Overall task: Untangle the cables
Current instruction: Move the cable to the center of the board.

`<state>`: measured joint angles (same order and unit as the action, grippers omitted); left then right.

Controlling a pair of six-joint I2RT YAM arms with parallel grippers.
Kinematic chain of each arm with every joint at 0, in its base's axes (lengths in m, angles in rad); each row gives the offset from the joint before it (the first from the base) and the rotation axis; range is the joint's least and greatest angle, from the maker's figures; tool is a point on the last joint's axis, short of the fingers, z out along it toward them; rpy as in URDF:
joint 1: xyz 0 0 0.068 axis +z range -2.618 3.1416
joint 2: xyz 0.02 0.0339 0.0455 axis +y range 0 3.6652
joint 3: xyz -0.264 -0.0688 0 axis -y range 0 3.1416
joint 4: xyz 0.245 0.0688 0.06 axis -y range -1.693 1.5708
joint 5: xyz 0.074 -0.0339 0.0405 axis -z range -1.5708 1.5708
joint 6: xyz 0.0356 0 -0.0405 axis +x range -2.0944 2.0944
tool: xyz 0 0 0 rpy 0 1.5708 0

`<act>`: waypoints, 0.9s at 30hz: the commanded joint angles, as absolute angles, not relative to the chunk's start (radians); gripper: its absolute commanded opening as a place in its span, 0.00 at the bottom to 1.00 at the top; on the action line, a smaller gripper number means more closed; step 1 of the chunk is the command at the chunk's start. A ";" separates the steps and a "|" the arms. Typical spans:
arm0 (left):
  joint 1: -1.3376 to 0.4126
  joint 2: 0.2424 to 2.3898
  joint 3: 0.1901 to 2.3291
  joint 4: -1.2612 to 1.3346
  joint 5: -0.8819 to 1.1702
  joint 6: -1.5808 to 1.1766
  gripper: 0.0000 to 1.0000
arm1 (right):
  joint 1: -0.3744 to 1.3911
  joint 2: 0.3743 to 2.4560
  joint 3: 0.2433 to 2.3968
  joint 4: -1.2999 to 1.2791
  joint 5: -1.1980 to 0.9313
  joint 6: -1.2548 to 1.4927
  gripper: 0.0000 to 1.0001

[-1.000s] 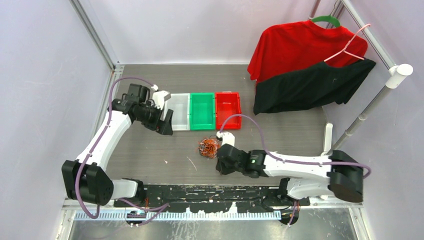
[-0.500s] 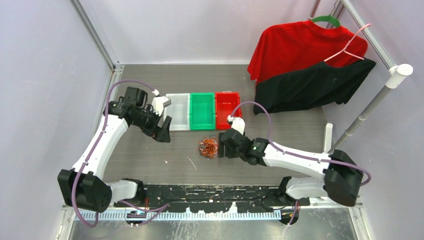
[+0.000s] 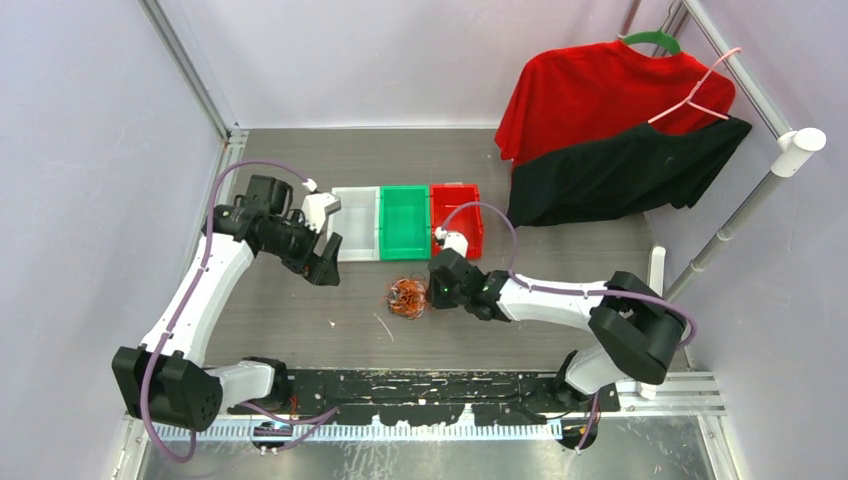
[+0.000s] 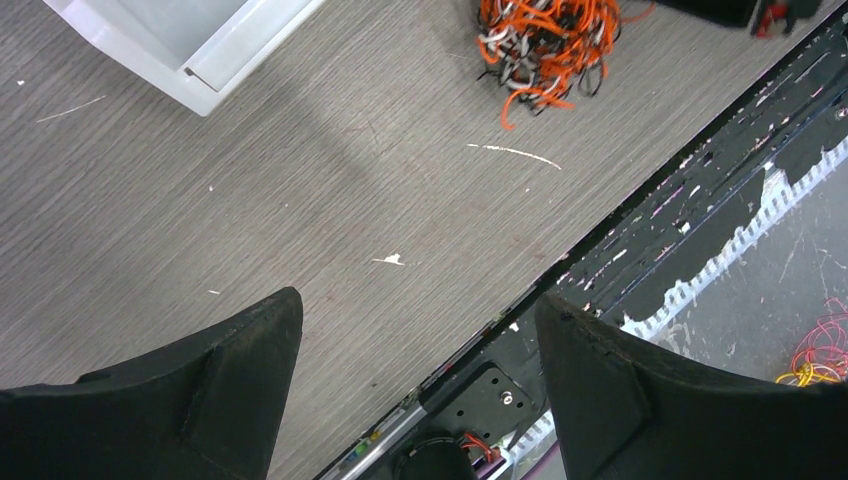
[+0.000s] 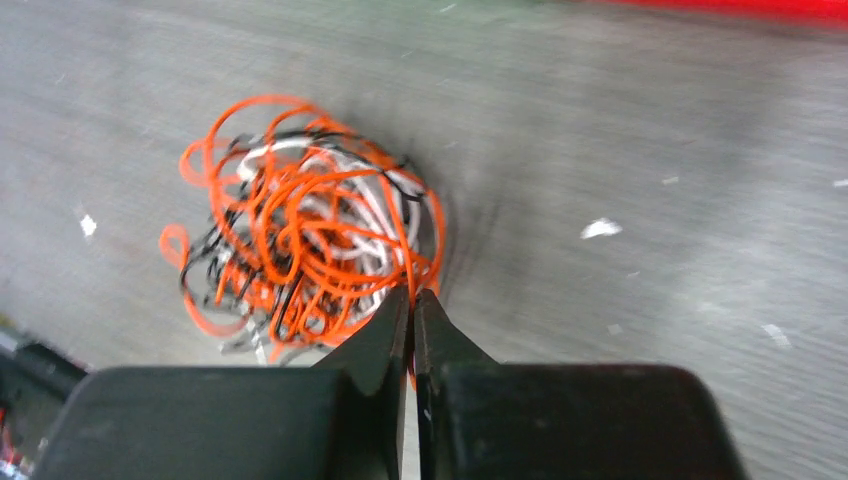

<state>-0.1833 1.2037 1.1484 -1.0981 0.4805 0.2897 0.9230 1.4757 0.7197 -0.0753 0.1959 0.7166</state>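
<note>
One gripper (right) advanced, pinching cables

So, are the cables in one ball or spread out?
One ball: the cables form a tight orange, black and white clump on the table.

Right claw now tight on cables

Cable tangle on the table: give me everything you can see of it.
The cable tangle is one loose, roundish clump of very thin cords: mostly orange, with white and black strands woven through and loops sticking out. It lies on the grey wood-grain table, nearer the arms than the green bin and apart from it. The right gripper sits at its edge, jaws closed, an orange strand running between them.
</note>
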 commanded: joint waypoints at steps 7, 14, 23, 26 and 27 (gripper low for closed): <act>-0.185 1.178 1.146 -1.095 0.564 0.290 0.84 | 1.186 1.342 0.685 -0.071 0.214 0.761 0.01; -0.237 1.130 1.086 -1.098 0.672 0.308 0.81 | 1.190 1.294 0.699 -0.065 0.198 0.753 0.01; -0.370 1.157 1.050 -1.043 0.612 0.288 0.75 | 1.167 1.224 0.759 -0.258 0.223 0.738 0.63; -0.370 1.193 1.068 -1.038 0.606 0.288 0.70 | 1.112 1.154 0.766 -0.323 0.222 0.726 0.65; -0.370 1.198 1.072 -1.037 0.607 0.288 0.69 | 1.080 1.138 0.772 -0.340 0.216 0.718 0.65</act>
<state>-0.3668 1.1694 1.0447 -1.0801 0.6083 0.2920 1.1572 1.2369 0.7162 -0.2420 0.1936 0.7376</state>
